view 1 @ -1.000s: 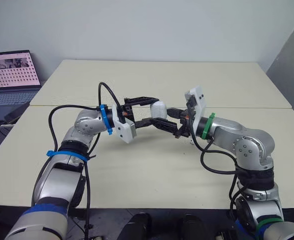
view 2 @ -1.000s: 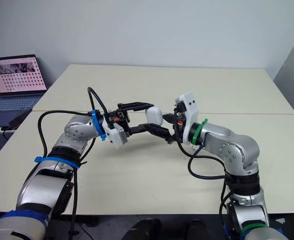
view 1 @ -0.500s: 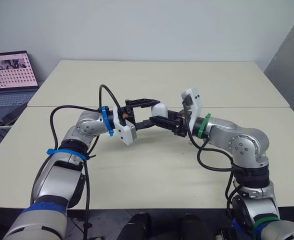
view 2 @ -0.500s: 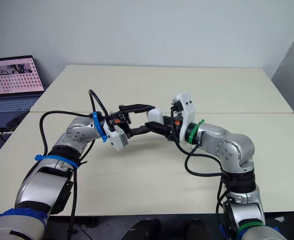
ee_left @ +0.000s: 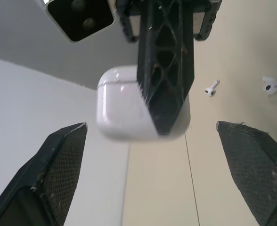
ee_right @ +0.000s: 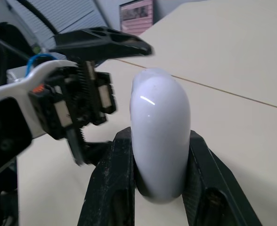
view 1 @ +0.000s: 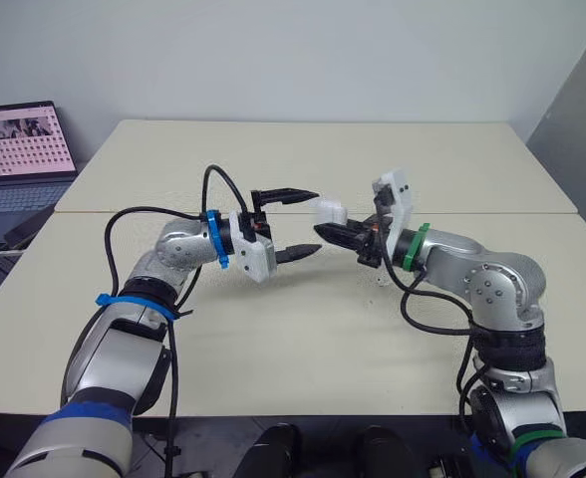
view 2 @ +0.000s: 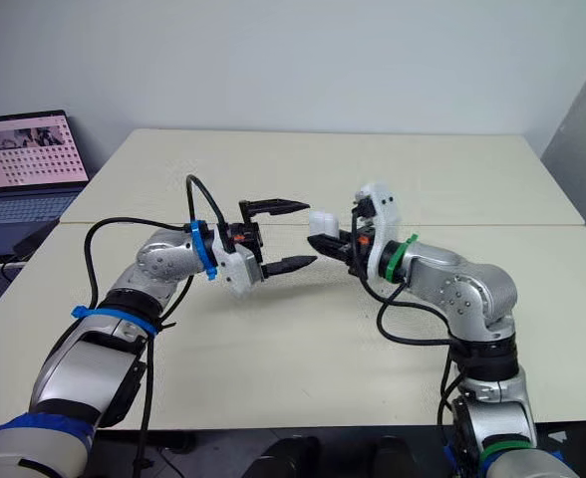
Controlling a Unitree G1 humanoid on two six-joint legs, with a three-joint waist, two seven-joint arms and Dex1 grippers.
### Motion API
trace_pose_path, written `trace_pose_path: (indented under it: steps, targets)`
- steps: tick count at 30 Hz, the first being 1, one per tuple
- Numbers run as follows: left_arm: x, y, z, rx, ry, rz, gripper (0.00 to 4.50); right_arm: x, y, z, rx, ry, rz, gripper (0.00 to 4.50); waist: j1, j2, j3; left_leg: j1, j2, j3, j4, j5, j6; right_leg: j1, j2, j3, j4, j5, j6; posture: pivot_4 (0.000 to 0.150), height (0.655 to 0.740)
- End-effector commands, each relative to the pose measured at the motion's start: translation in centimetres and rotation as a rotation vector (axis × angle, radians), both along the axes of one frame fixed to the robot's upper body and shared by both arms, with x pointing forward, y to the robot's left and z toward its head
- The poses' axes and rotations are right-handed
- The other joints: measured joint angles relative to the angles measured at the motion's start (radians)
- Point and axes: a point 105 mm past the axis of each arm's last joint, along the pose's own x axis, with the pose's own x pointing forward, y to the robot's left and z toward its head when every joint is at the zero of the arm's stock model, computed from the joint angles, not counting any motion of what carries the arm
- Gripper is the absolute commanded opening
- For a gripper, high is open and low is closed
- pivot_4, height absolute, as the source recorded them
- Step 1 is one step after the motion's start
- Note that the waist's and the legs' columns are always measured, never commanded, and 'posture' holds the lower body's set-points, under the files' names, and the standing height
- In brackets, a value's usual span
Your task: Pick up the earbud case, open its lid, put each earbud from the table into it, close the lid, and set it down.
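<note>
both silver arms bend inward, wrists facing; the left black two-fingered gripper (view 1: 315, 220) gapes wide, the right black two-fingered gripper (ee_right: 158, 137) pinches the white rounded plastic earbud case (view 1: 329, 211).

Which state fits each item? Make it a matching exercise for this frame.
1. earbud case
2. left gripper
3. earbuds
4. laptop

A. open, holding nothing
B. lying on the table
C. held by the right gripper, lid shut
D. screen lit

Pairs: 1-C, 2-A, 3-B, 4-D
</note>
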Motion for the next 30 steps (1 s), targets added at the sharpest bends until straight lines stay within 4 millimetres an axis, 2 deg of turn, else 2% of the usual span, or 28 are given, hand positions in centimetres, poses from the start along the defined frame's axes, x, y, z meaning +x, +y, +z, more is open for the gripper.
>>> trace_pose_path:
  steps: [1, 4, 7, 11, 18, 30]
  targets:
    - [1.0, 0.5, 1.0, -0.014, 0.224, 0.039, 4.5, 1.2, -2.0, -0.3, -0.137, -0.131, -0.078, 0.87, -0.001, 0.0, 0.0, 0.0, 0.0, 0.0, 0.0, 0.0, 0.0, 0.0, 0.0, 0.0, 0.0, 0.0, 0.0, 0.15, 0.74]
    - [0.8, 0.3, 0.9, 0.023, 0.405, 0.029, 4.5, 1.5, -3.0, -2.2, -0.408, -0.284, -0.042, 0.87, -0.008, 0.0, 0.0, 0.0, 0.0, 0.001, 0.0, 0.0, 0.0, 0.0, 0.001, 0.001, 0.0, 0.0, 0.001, 0.15, 0.74]
    - [0.3, 0.1, -0.4, 0.116, 0.472, 0.014, 3.94, 1.2, -2.2, -2.9, -0.568, -0.398, 0.056, 0.87, -0.019, 0.0, 0.0, 0.0, 0.0, 0.002, -0.001, 0.0, 0.0, 0.0, 0.001, 0.001, 0.0, -0.001, 0.001, 0.15, 0.74]
    - [0.4, -0.8, -0.7, 0.164, 0.499, 0.024, 2.73, 0.7, -1.0, -3.0, -0.698, -0.502, 0.171, 0.87, -0.029, 0.0, 0.0, 0.0, 0.001, 0.002, -0.001, 0.0, 0.0, -0.001, -0.001, 0.003, 0.0, 0.0, 0.001, 0.15, 0.74]
    - [0.3, -2.3, -0.7, 0.217, 0.479, 0.006, 2.73, 0.3, 0.5, -2.6, -0.782, -0.561, 0.259, 0.87, -0.017, -0.001, 0.0, 0.0, 0.0, 0.001, 0.001, 0.0, 0.0, 0.0, -0.001, 0.003, -0.001, 0.0, 0.001, 0.15, 0.74]
    - [0.3, -4.3, -0.5, 0.261, 0.449, -0.031, 2.73, 0.1, 1.2, -2.1, -0.864, -0.576, 0.289, 0.87, -0.01, -0.001, 0.0, 0.0, 0.0, 0.001, 0.001, 0.0, 0.0, 0.0, -0.001, 0.004, 0.0, 0.0, 0.0, 0.15, 0.74]
